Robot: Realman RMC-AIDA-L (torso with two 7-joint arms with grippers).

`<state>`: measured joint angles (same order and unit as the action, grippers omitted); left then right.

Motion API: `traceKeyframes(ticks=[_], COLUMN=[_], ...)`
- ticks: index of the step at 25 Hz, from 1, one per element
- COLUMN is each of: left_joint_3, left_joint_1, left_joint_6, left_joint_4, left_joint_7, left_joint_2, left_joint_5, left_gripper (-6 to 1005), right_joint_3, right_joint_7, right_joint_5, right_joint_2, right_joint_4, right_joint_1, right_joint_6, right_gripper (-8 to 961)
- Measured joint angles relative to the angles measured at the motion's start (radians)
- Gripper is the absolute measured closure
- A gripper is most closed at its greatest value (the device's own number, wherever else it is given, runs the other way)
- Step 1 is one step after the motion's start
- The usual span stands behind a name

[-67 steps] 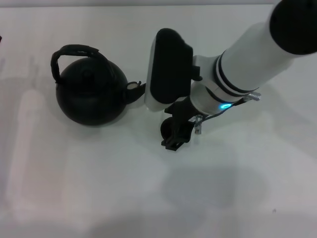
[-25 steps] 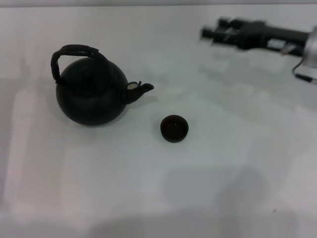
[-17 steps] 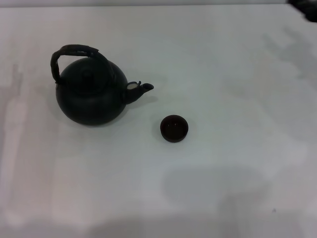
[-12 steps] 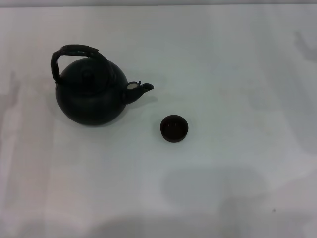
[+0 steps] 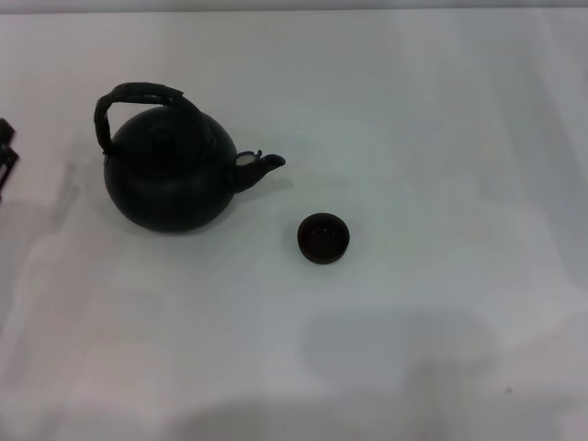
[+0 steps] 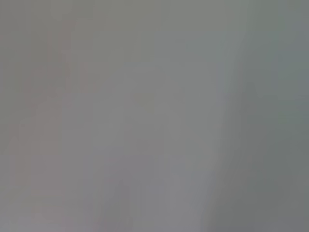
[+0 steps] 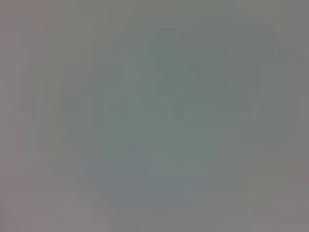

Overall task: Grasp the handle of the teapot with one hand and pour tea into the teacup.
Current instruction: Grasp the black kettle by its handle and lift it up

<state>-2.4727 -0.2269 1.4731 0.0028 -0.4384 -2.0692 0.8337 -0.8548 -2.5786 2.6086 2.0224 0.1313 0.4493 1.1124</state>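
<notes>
The teapot (image 5: pixel 168 179) stands upright on the white table (image 5: pixel 413 349), spout toward the nearby teacup (image 5: pixel 323 238); left gripper (image 5: pixel 5 158) at table's left edge, jaw state cannot be told

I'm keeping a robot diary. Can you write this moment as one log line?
teapot: upright on table, untouched | cup: right of spout, apart | left pincer: at left edge | right pincer: out of view | pour: not begun

On the table (image 5: pixel 441 110) the teapot (image 5: pixel 167 179) stands upright at the left, its handle (image 5: pixel 138 95) arching over its top and its spout pointing right. The teacup (image 5: pixel 323 238) sits right of and nearer than the spout, apart from it. The left gripper (image 5: pixel 5 158) shows at the left edge, left of the teapot.
</notes>
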Motion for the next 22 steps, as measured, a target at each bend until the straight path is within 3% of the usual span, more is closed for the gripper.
traceKeyframes(ticks=[11, 22], left_joint_3=[0.000, 0.000], left_joint_1=[-0.008, -0.102], left_joint_6=[0.022, -0.079], left_joint_4=[-0.044, -0.037], left_joint_7=[-0.002, 0.004], left_joint_2=[0.001, -0.007], left_joint_5=[-0.207, -0.242], left_gripper=[228, 229], right_joint_3=[0.065, 0.065], right_joint_7=[0.007, 0.008], right_joint_5=[0.003, 0.004], right_joint_2=[-0.001, 0.000], right_joint_4=[0.000, -0.002], right_joint_1=[0.042, 0.050], right_joint_6=[-0.091, -0.097], right_gripper=[117, 118])
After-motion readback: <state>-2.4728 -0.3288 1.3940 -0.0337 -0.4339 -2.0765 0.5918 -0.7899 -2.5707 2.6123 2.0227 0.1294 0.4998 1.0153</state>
